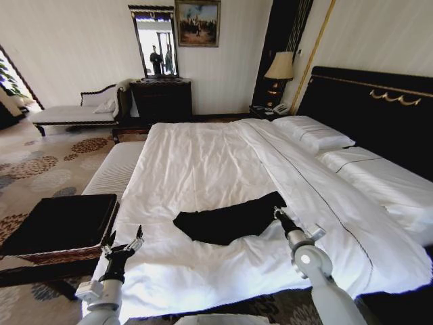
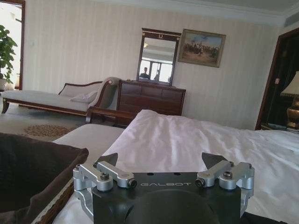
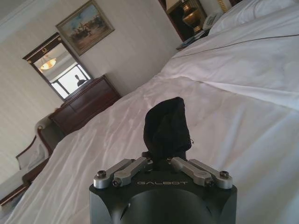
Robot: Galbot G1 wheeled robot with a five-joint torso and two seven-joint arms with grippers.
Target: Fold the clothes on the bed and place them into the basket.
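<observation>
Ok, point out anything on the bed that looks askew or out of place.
The black T-shirt lies crumpled in a lopsided strip across the white duvet rather than flat. Its right end is bunched up and lifted off the bed, pinched in the right end effector. The left end effector hangs open by the basket.

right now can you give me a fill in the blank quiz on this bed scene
1. The right gripper is shut on the black ____.
2. The left gripper has its fingers ____.
3. The T-shirt lies on the white ____.
4. The basket stands on the robot's ____ side.

Missing words: T-shirt; open; bed; left
</observation>
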